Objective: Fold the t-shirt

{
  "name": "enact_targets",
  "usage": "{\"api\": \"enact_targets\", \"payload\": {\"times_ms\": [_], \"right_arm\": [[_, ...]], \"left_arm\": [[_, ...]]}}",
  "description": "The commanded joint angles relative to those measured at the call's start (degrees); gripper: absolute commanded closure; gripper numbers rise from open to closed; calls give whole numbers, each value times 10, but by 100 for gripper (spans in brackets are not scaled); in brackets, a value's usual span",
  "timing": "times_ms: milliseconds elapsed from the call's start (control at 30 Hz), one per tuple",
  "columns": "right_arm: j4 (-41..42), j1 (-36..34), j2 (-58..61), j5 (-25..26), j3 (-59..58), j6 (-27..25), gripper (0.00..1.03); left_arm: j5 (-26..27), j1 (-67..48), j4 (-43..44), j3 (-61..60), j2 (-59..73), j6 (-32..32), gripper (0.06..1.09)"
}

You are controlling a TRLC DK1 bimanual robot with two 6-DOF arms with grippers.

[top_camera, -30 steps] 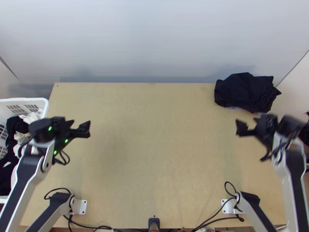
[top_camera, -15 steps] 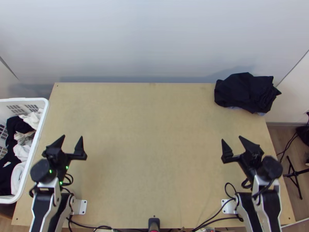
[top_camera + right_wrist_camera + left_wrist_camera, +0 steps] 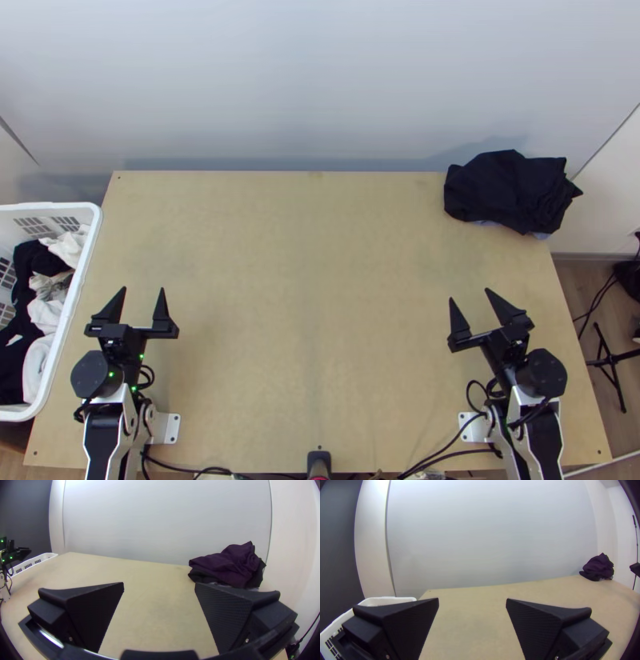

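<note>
Moved since the earlier frames: both arms, drawn back toward their bases, their grippers turned from facing inward to pointing up the table. Unmoved: basket and pile.

Item: left gripper [image 3: 143,290]. Fingers spread wide, holding nothing.

Item: right gripper [image 3: 469,294]. Likewise wide apart, nothing between the fingers.

Item: white basket [image 3: 94,218], off the outer side of the left gripper. Contents: white cloth [image 3: 46,316] and black cloth [image 3: 12,368], bunched together.

Item: dark pile [image 3: 512,192], beyond the right gripper, at the table's [image 3: 320,280] far corner; purple cloth [image 3: 230,563] heaped on top, loosely folded or bunched.

Item: t-shirt. I cannot single it out; my guess is the basket, with the pile as finished work.

Hazards, as I judge them:
- Two garments lifted at once, since the basket's contents lie tangled.
- Left fingers knocking the basket rim, if I swing outward too low.
- Pile toppled or dragged off its corner, should the right gripper brush it when setting work down.
- Black cable [image 3: 480,388], looped just behind the right gripper, snagged by a careless turn of the wrist.
</note>
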Motion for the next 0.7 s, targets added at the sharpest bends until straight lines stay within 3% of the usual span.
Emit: {"api": "enact_targets", "payload": {"times_ms": [0, 100, 667], "right_arm": [[-6, -62, -12, 6, -15, -3, 4], [-6, -90, -13, 5, -15, -3, 4], [-6, -88, -13, 5, -15, -3, 4]], "left_arm": [[2, 7, -10, -13, -10, 11, 10], [2, 6, -10, -13, -10, 11, 10], [2, 6, -10, -13, -10, 11, 10]]}}
